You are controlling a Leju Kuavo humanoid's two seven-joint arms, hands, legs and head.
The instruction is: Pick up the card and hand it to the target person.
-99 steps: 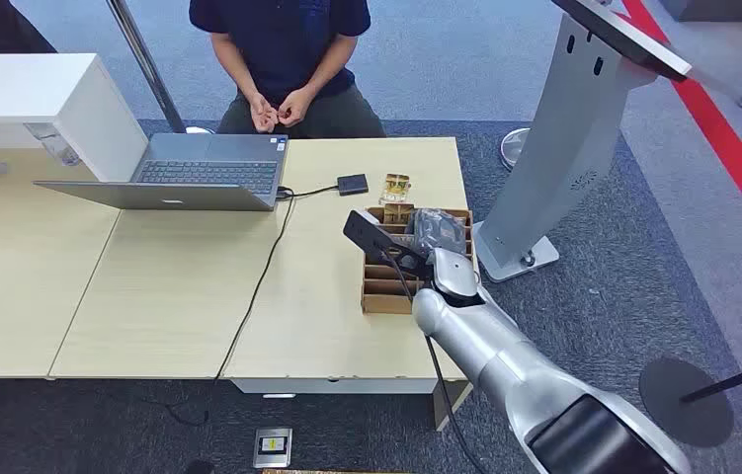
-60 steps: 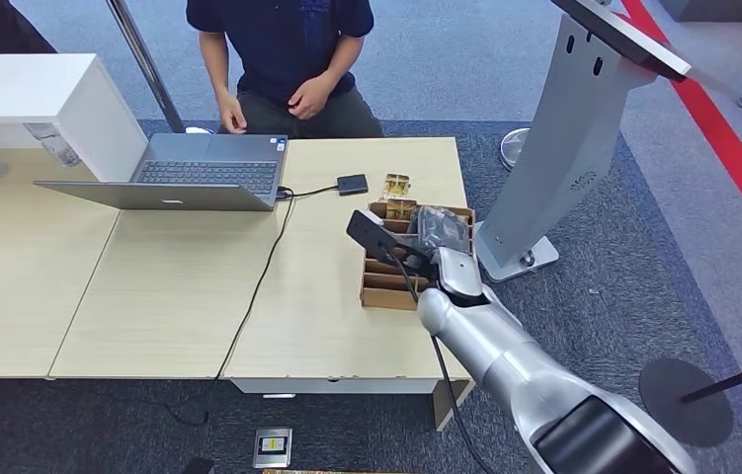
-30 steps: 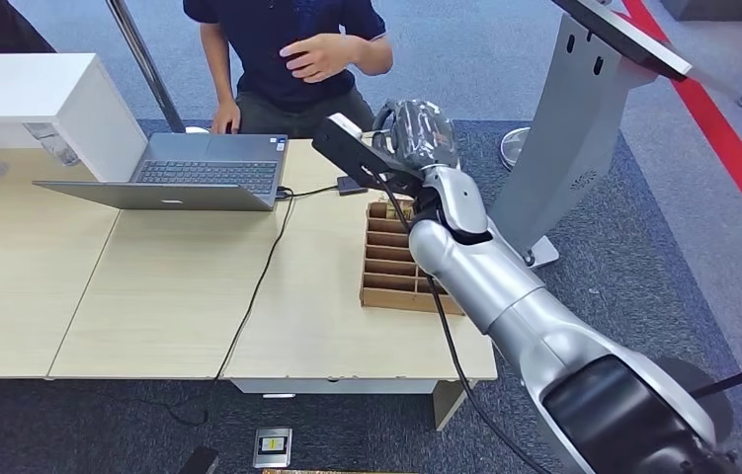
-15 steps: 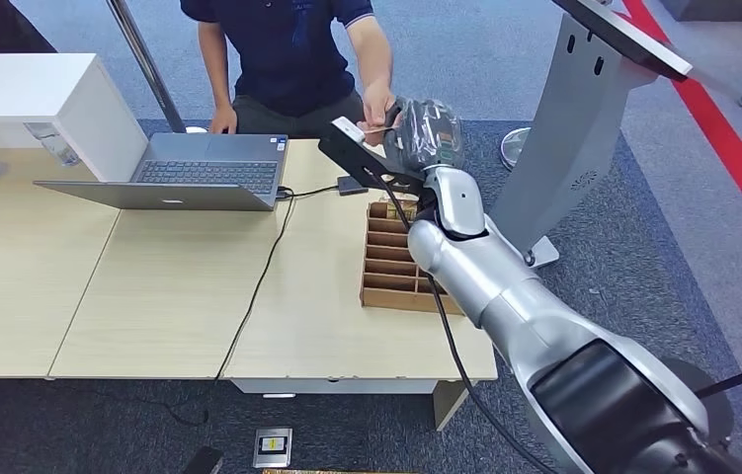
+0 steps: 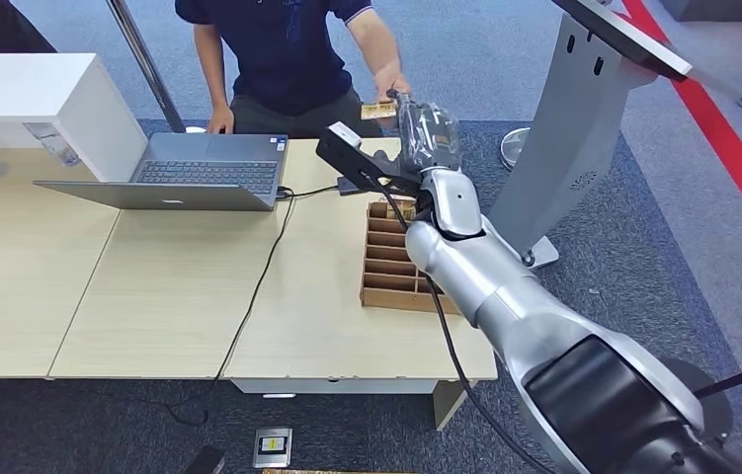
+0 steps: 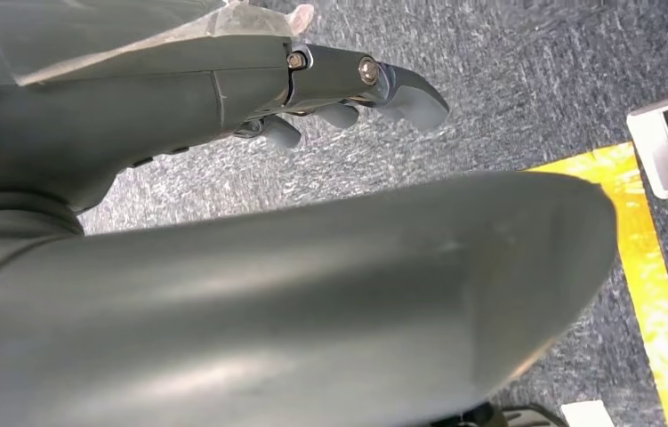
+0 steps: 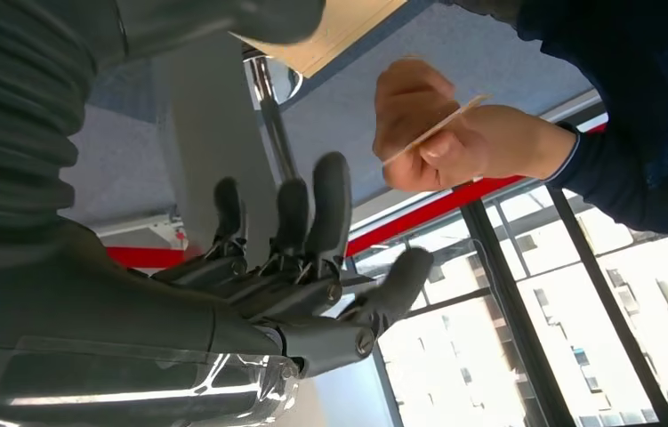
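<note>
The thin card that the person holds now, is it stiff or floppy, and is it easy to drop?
The thin pale card looks fairly stiff: pinched in the person's hand, it stays straight. It is probably light, since a fingertip pinch carries it. Seen edge-on it is very thin, so it may slip easily.

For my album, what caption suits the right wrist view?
Open right hand just below a person's hand pinching the card.
</note>
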